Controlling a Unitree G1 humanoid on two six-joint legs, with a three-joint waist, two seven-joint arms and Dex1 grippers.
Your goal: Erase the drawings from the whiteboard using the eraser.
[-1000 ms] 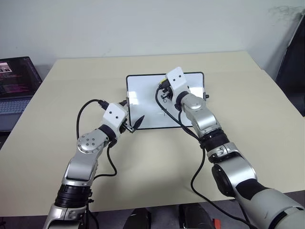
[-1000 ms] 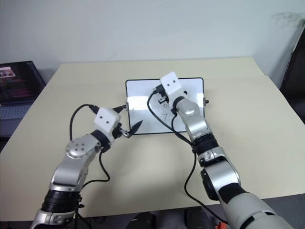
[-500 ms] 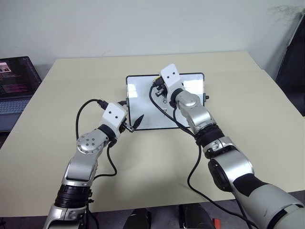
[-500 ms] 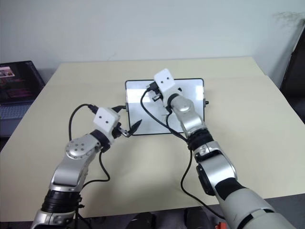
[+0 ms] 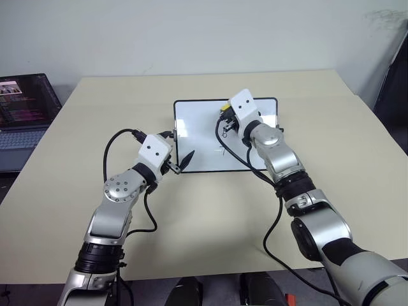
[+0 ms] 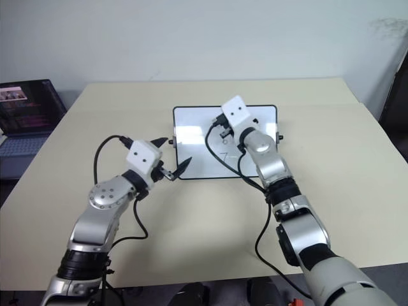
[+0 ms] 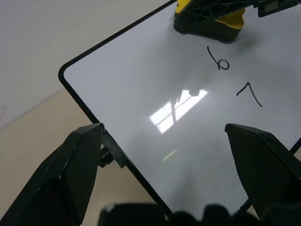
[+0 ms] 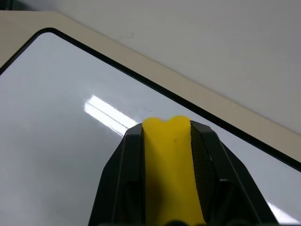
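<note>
Two digits remaining on the whiteboard [image 7: 141,117]: a 6 [image 7: 218,60] and a 7 [image 7: 248,92], lying just beside the eraser [image 7: 209,21] on its near side, toward the robot. Sitting closed on that eraser, the right gripper [image 8: 167,155], with the yellow block pinched between its two black fingers [image 8: 127,174] and its dark base appearing pressed to the board's upper area. Running down the board toward the near edge, the column of digits; running along the line of the gripper's fingers, the eraser's long axis. Judging the next stroke as a pull straight back across the 6, then the 7, both nearer to the right arm than to the left.

Standing open, the left gripper [image 5: 180,166], fingers spread either side of the board's near left corner beside a small black knob [image 7: 106,157], gripping nothing; probably bracing the board.

Showing glossy and smooth, the white surface, mirroring ceiling light; framing it, a thin black rim with rounded corners. Appearing as thin dark marker strokes, the digits. Lying matte and beige beneath, the table [image 5: 210,217].
</note>
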